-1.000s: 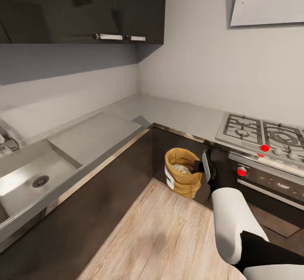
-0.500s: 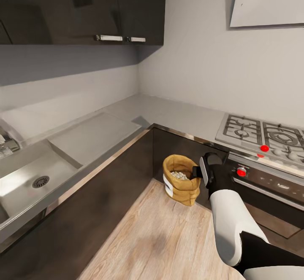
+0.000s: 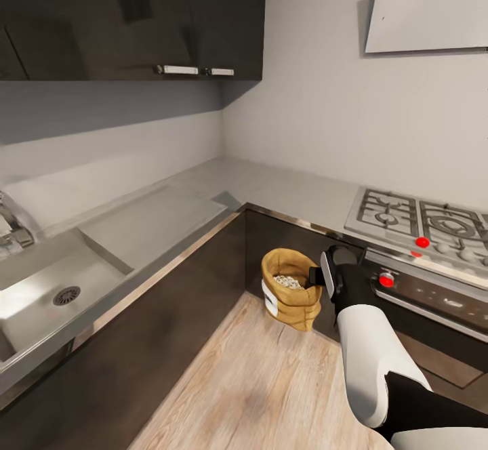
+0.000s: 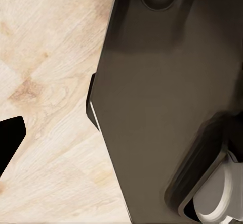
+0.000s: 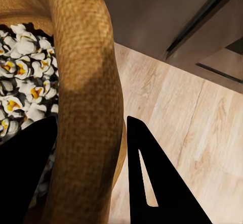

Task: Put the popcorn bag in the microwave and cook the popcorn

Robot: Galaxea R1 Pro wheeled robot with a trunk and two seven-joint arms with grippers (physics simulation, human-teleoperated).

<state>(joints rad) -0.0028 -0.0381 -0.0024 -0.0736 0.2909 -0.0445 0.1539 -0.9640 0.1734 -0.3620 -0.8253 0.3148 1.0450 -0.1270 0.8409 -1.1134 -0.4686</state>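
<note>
Worktop (image 3: 271, 189): long grey L-shape over dark cabinets, sink (image 3: 47, 294) at one end, gas hob (image 3: 420, 216) at the other. Below the hob, a dark built-in oven (image 3: 434, 294) with a red knob.

My right arm reaches toward the cabinet corner. Right hand (image 3: 317, 275) is clamped on the rolled rim of the popcorn bag (image 3: 291, 287): in the right wrist view one finger (image 5: 25, 168) sits inside the mouth, the other outside, rim between them. Bag hangs upright, below worktop level, above the wooden floor (image 3: 257, 382).

Carry judgement: keep it mouth-up, move slowly; a rim pinch on soft sacking may let it swing or sag.

Popcorn (image 5: 20, 87) sits close under the rim, whitish with yellow centres.

Left hand: state cannot be judged.

White label patch on the bag's side, too small to read.
</note>
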